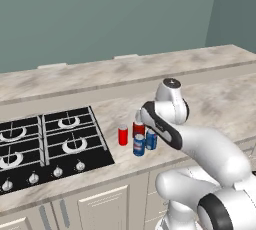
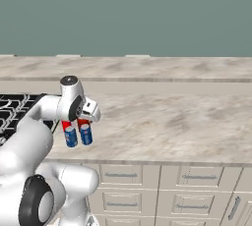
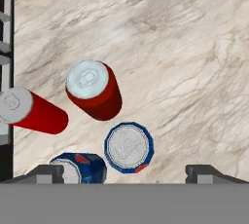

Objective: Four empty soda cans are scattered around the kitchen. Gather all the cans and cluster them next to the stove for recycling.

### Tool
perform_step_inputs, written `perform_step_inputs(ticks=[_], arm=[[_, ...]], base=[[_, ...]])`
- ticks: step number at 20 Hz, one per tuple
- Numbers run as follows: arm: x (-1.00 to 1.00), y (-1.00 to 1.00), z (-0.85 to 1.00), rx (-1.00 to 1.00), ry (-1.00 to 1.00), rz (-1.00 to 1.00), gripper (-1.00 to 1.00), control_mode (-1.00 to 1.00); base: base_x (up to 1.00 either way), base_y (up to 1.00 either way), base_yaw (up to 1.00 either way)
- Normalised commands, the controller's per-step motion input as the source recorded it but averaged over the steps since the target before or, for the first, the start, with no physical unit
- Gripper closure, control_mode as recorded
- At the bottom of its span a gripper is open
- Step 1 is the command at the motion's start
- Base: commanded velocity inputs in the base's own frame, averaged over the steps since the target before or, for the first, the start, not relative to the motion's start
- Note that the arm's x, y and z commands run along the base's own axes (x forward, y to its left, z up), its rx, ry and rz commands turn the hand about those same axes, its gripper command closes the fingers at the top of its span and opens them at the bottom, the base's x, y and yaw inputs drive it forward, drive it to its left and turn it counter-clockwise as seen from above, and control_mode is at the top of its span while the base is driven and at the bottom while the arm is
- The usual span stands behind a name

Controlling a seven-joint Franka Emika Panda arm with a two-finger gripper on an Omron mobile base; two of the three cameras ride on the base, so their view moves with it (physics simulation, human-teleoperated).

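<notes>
Cans: four soda cans, two red (image 3: 95, 90) (image 3: 30, 110) and two blue (image 3: 129, 147) (image 3: 80, 168) with silvery tops, upright in a cluster on the marble counter (image 1: 220, 99), just right of the stove (image 1: 50, 144).
Gripper (image 3: 131, 173): above the cluster, fingers wide apart, holding nothing.
Left base view: shows the burners and knobs.
Right base view: the arm hides part of the cans.

the left base view looks forward and down from behind the arm, taking in the stove (image 1: 50, 141) and the soda cans (image 1: 137, 138) on the surface (image 1: 220, 99). the right base view shares those cans from the other side. the hand view looks straight down, close above them.
</notes>
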Motion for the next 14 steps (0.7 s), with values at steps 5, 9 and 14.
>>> perform_step_inputs(ticks=[5, 9, 14], arm=[[-0.39, 0.10, 0.07, 0.00, -0.17, 0.00, -1.00, -1.00], [-0.41, 0.07, 0.10, 0.02, -0.07, 0.00, -1.00, -1.00], [-0.43, 0.01, 0.19, 0.08, 0.00, 0.00, -1.00, -1.00]], base=[[0.00, 0.00, 0.00], [0.00, 0.00, 0.00], [0.00, 0.00, 0.00]])
